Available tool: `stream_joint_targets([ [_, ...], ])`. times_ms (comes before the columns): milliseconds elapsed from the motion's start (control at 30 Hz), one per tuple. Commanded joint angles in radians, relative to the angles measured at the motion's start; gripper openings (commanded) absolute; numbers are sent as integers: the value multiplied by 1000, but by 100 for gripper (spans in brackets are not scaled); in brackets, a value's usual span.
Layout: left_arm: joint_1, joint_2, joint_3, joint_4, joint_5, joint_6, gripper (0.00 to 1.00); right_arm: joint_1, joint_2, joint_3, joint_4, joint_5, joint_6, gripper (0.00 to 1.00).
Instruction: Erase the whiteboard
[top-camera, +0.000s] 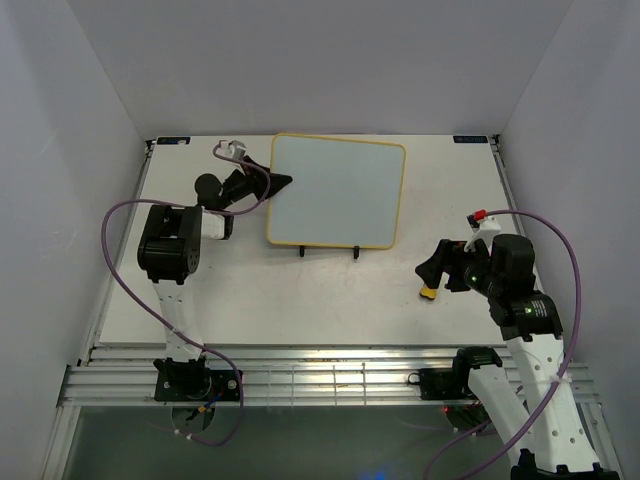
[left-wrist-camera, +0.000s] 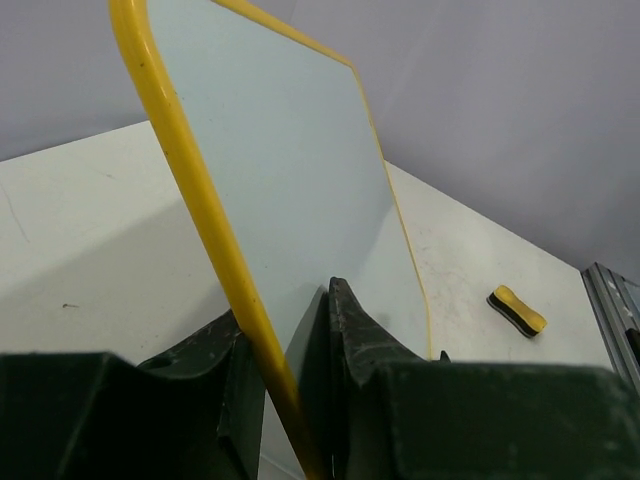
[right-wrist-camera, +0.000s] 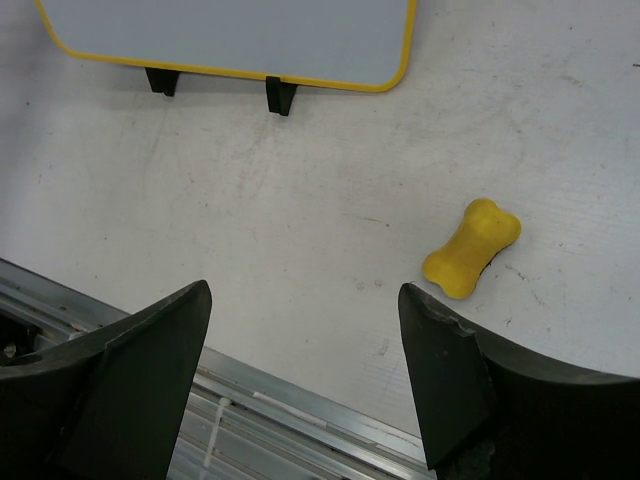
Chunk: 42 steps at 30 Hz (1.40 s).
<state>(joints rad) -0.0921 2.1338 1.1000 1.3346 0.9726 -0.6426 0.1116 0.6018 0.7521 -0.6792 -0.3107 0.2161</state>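
The whiteboard (top-camera: 337, 190), propped upright at upper centre, looked light, stiff and slick-faced, best taken by its yellow frame (left-wrist-camera: 190, 190), where the left gripper (top-camera: 284, 180) sat slightly parted astride the left edge, while the right gripper (top-camera: 440, 270) gaped empty at lower right.

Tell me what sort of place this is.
Probably a robotics lab test cell: white table boxed in by plain walls, left arm and right arm bolted to an aluminium rail, a whiteboard as prop.
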Motion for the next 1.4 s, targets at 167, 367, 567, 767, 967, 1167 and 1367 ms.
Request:
stream_joint_targets([
  [167,37,87,138,328,233,403,0,-4,-4,26,26,-28,-26,80],
  [367,51,144,178,328,236,435,0,-6,1,35,36,-47,-23,80],
  [567,61,186,209,334,247,455,0,-4,-7,52,40,-65,-27,80],
  [767,66,219,218,345,265,466,0,-6,1,56,49,-60,-35,80],
  [967,71,221,195,350,265,509,0,-4,4,62,50,-62,-34,80],
  [1167,83,216,149,353,262,523,0,-6,9,66,53,-70,-34,80],
  [1367,86,186,98,351,290,514,0,-4,6,56,70,-87,-23,80],
])
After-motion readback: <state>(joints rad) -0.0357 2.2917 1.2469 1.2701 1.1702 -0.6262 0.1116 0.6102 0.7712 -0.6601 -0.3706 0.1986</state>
